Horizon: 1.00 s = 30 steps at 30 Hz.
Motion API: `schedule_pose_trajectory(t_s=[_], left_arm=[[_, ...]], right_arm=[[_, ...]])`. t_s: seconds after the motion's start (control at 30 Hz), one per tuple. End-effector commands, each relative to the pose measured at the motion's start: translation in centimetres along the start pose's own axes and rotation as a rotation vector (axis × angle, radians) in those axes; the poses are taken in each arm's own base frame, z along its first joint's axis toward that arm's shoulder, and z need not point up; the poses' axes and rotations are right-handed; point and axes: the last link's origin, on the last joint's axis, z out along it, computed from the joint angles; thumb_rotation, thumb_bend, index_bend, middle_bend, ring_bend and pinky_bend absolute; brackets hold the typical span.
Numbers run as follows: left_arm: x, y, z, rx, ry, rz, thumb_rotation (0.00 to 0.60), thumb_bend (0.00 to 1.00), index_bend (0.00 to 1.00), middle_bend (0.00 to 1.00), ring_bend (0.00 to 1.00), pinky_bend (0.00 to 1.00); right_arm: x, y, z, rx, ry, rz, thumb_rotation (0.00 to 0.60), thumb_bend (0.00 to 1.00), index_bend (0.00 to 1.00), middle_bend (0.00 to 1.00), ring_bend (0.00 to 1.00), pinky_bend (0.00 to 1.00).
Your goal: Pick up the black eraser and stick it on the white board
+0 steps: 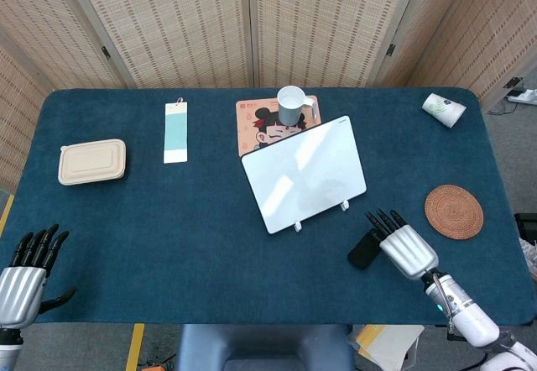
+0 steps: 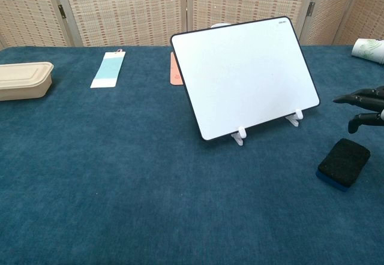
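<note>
My right robot hand [image 1: 404, 248] hangs above the black eraser [image 1: 363, 249] with its fingers [image 2: 363, 98] spread and holding nothing; from the chest view the fingertips sit above the eraser without touching it. The eraser lies flat on the blue worktop [image 1: 201, 220], near the lower right corner of the white board [image 1: 304, 172], which leans back on its two small white feet. My left robot hand [image 1: 27, 274] hovers above the near left edge of the worktop, fingers apart and empty. A woven coaster [image 1: 454, 211] lies to the right of the eraser. Behind the board stands a white mug [image 1: 291, 105] on a printed mat [image 1: 260, 123].
</note>
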Motion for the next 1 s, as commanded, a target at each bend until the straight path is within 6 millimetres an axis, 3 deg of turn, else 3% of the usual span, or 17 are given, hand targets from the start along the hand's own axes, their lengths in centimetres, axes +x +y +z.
schedule_pose_trajectory(t_s=[0.03,0.6,1.0], left_arm=[[0.1,0.0,0.0,-0.007,-0.002,-0.003,0.6,0.18,0.0,0.0,0.0,0.0],[0.5,-0.2,-0.2,-0.012,0.011,-0.022,0.6,0.18,0.0,0.0,0.0,0.0],[0.7,-0.2,-0.4,-0.024,0.021,-0.026,0.6,0.18,0.0,0.0,0.0,0.0]], right_arm=[[0.0,-0.1,0.5,0.004,-0.013,0.002,0.6,0.19,0.26,0.0,0.01,0.14],[-0.1,-2.0,3.8,0.041,-0.063,-0.031,0.6,0.19,0.27,0.0,0.01,0.14],[-0.4,-2.7,4.9,0.013,-0.053,-0.04,0.6,0.19,0.51,0.01,0.05,0.14]])
